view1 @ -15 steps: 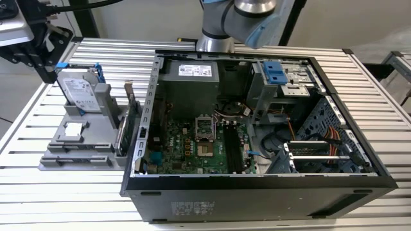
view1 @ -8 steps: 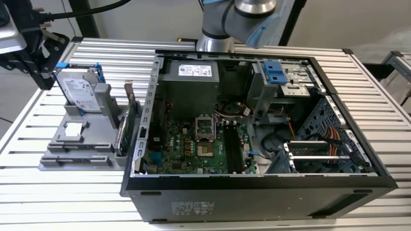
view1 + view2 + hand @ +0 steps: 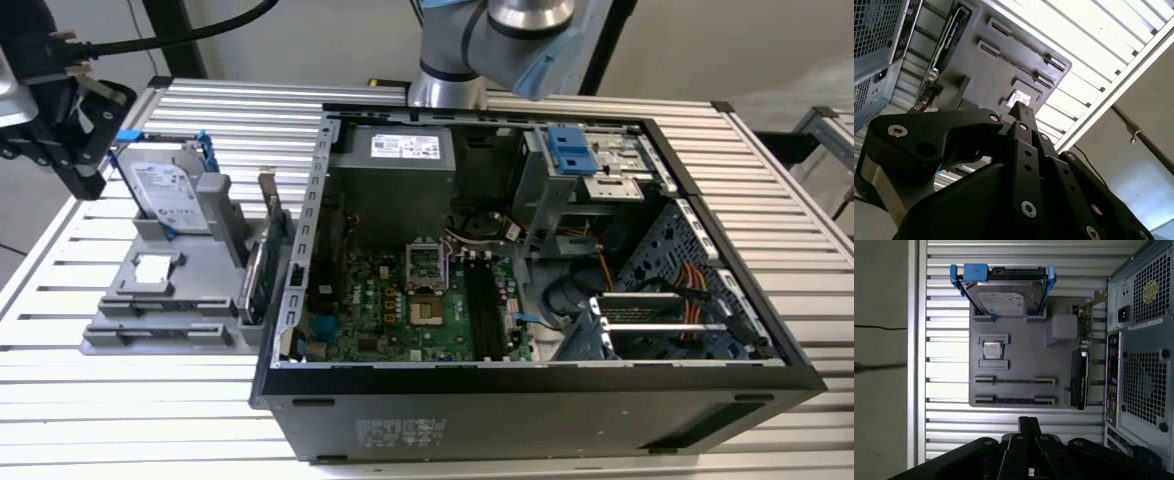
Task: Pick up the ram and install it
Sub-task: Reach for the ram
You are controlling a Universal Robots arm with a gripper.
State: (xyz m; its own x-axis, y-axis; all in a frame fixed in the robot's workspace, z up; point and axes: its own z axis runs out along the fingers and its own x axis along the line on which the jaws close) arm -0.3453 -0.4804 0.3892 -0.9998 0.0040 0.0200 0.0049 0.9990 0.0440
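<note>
My black gripper (image 3: 86, 182) hangs at the exterior view's left, off the table's far corner, beside the grey parts holder (image 3: 127, 335). In both wrist views its fingers (image 3: 1029, 424) press together with nothing between them, and the gripper (image 3: 1021, 111) points toward the holder (image 3: 1014, 352). The holder's two long slots (image 3: 1015, 381) each hold a thin ram stick. The ram is in view there. On the motherboard (image 3: 400, 310) in the open computer case (image 3: 534, 400), long dark memory slots (image 3: 486, 305) run beside the processor socket. I cannot tell whether a stick stands in them.
On the holder stand a grey hard drive in a blue frame (image 3: 1001, 290), a small square chip (image 3: 992, 349) and a green expansion card (image 3: 271, 250) at the case side. The arm's base (image 3: 461, 60) rises behind the case. The table is ribbed metal.
</note>
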